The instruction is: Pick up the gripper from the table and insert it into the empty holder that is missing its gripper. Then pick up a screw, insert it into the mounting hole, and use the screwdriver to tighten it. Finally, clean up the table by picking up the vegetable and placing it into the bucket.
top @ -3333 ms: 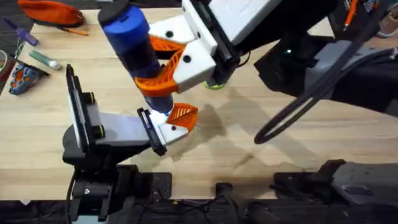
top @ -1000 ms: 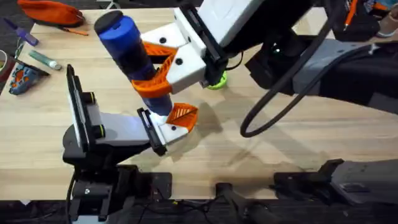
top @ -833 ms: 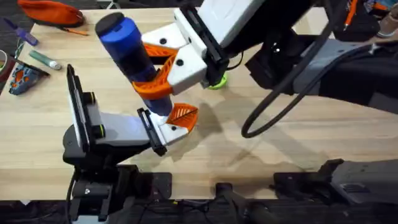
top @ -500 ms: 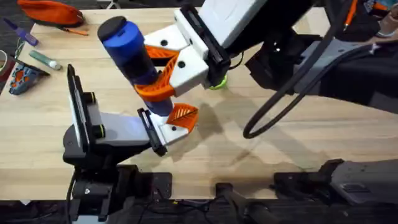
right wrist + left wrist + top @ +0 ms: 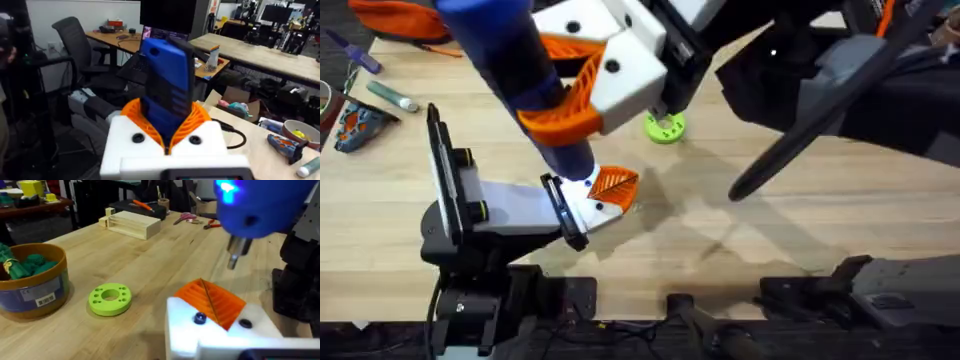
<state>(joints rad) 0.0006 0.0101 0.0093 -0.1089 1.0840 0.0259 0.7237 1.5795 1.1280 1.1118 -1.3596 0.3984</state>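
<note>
Overhead view: the right gripper (image 5: 570,100), white with orange ribbed pads, reaches across from the right side and is clamped around the blue screwdriver (image 5: 510,60). The screwdriver slants down toward the near right, its lower end just above the white holder (image 5: 588,207) at the tip of the left arm. The orange ribbed pad (image 5: 613,183) sits seated in that holder. A small dark mounting hole (image 5: 601,206) shows on the white face of the holder. The left arm lies low on the wooden table (image 5: 770,230), its body pointing right. A flat green disc (image 5: 665,128) with holes lies on the table just beyond the right gripper. At the far left edge lie small tools and an orange pouch (image 5: 405,20).

Left wrist view: the holder (image 5: 220,330) fills the near foreground, with the orange pad (image 5: 212,300) set in it and two small dark screw points on its white face. The screwdriver's thin metal bit (image 5: 234,255) hangs just above the pad, not touching it; a blue light glows on the tool's body (image 5: 260,205). The green disc (image 5: 110,298) lies flat on the table, and beside it stands the brown bucket (image 5: 32,285) with a blue label band, holding dark green leafy toys. Whether the left claw is open or closed cannot be told.

Right wrist view: the right gripper (image 5: 170,132) is closed on the screwdriver (image 5: 167,95), orange pads pressed against both sides of the blue body. Chairs and desks show behind.
</note>
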